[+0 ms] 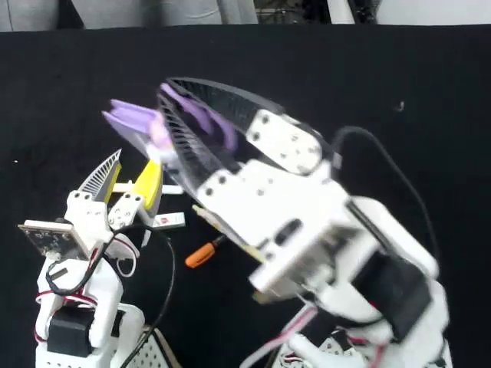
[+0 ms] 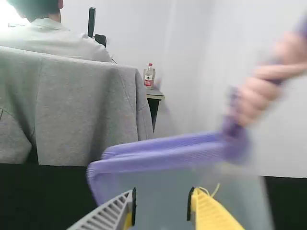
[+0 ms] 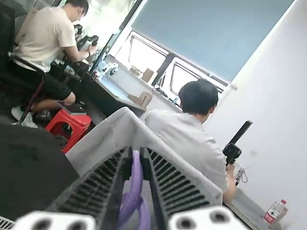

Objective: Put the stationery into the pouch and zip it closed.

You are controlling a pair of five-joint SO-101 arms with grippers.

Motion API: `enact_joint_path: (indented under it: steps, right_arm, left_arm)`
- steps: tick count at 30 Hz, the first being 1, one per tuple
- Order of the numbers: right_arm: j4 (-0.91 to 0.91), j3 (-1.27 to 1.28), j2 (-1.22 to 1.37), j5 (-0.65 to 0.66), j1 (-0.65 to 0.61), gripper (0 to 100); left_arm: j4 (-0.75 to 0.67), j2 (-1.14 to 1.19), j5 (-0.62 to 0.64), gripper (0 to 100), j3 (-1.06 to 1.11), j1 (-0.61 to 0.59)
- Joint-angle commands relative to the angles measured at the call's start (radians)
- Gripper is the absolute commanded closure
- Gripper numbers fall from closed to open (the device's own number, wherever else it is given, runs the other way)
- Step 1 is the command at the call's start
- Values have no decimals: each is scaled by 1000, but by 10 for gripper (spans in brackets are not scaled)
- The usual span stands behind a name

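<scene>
The purple pouch is held up above the black worktop, its strap pinched in the clenched jaws of the right gripper. The left gripper sits just beneath, jaws released. An orange pen lies on the worktop. The thin pinch could let the pouch slip or swing, which would spoil loading.

Nothing legible from here: the label on the far bottle is too small, likewise the mark on the white stationery piece.
</scene>
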Motion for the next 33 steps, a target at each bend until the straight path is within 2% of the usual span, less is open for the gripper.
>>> enact_joint_path:
  steps: [1, 7, 19, 22, 26, 29, 33]
  right_arm:
    - [55, -24, -50, 2, -5, 988]
    - [110, -22, -65, 3, -5, 988]
    - [5, 48, -62, 2, -6, 988]
    - [-29, 71, -28, -3, -12, 988]
    - [-58, 79, 15, -95, -40, 988]
    - [-58, 79, 30, -112, -78, 988]
    - [-58, 79, 56, -118, -101, 988]
  left_arm:
    - [-5, 2, 0, 798, -1, -8]
    - [-2, 2, 0, 798, -4, -7]
    - [-17, 3, -2, 796, 22, -8]
    - [-118, 3, 0, 798, 87, -18]
    - [-293, 3, -3, 798, 228, -18]
    - [-408, 3, -5, 798, 298, -18]
    - [-505, 5, -3, 798, 349, -18]
